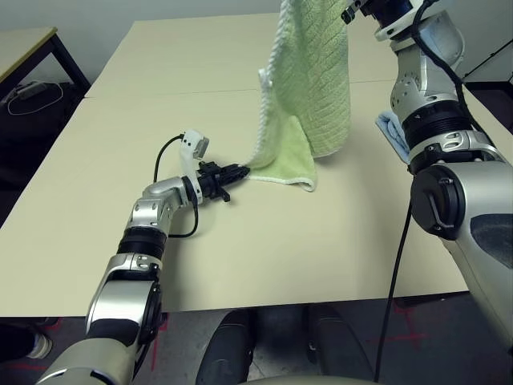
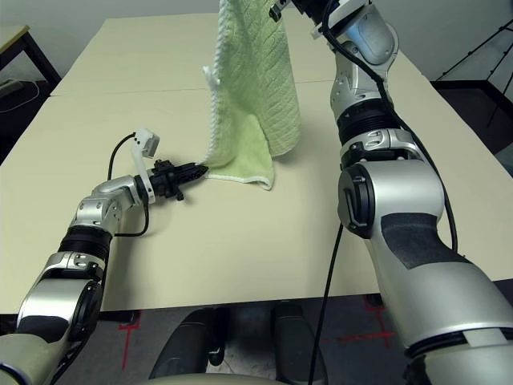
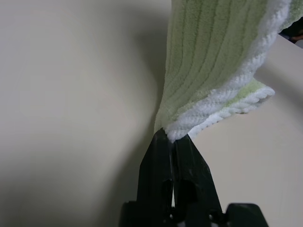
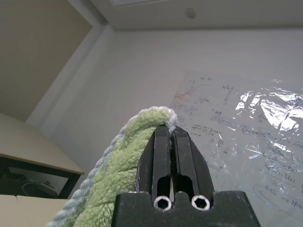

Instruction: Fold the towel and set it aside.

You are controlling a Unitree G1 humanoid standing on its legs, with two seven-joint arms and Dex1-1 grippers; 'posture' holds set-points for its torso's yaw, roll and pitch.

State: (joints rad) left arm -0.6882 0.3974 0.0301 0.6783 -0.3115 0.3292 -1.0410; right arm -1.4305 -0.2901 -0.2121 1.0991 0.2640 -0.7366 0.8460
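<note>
Left claw [image 1: 234, 172] pinched shut on lower corner of light green terry towel [image 1: 314, 80]; right claw [image 4: 171, 134] clamps top edge. Thin grips; corner may slip when pulled taut.

Light green towel [image 1: 317, 76] with white edging, hanging upright, bottom hem touching table

The left arm reached forward low over the table [image 1: 96, 160], its forearm near the front edge, and the left gripper [image 1: 238, 171] lay almost level, its jaws pinched tight on a lower corner of the towel [image 1: 317, 80]. The right arm was raised high toward the far edge, wrist tilted upward, the right gripper [image 4: 171, 132] clamped on the towel's top edge.
</note>
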